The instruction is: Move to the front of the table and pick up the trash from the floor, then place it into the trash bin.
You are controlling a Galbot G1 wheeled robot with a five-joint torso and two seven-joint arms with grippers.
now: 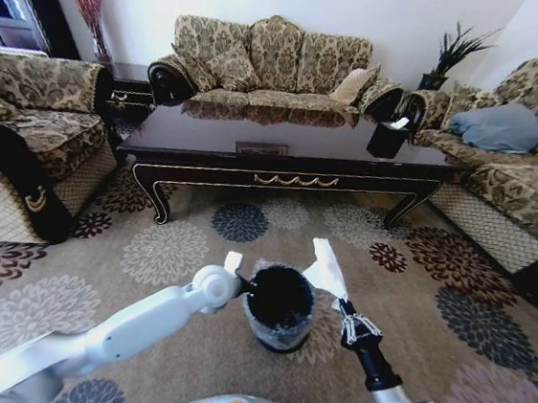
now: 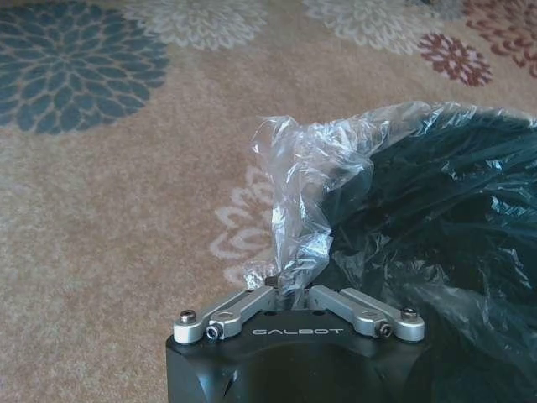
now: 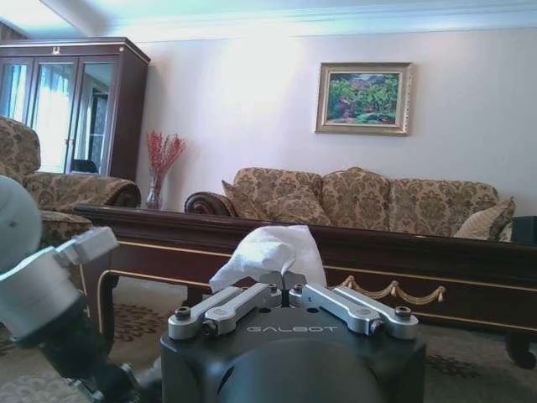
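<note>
Trash bin [image 1: 279, 307] drop step: right gripper [image 1: 337, 288] clamped on white tissue [image 1: 326, 263] beside rim, left gripper [image 2: 285, 284] pinching liner [image 2: 310, 168]; next needs tissue over opening.

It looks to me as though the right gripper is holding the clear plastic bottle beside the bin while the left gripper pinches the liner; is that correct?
Not quite: the right gripper holds a crumpled white tissue, not a bottle, as the right wrist view shows. It is beside the trash bin, and the left gripper does pinch the liner.
</note>
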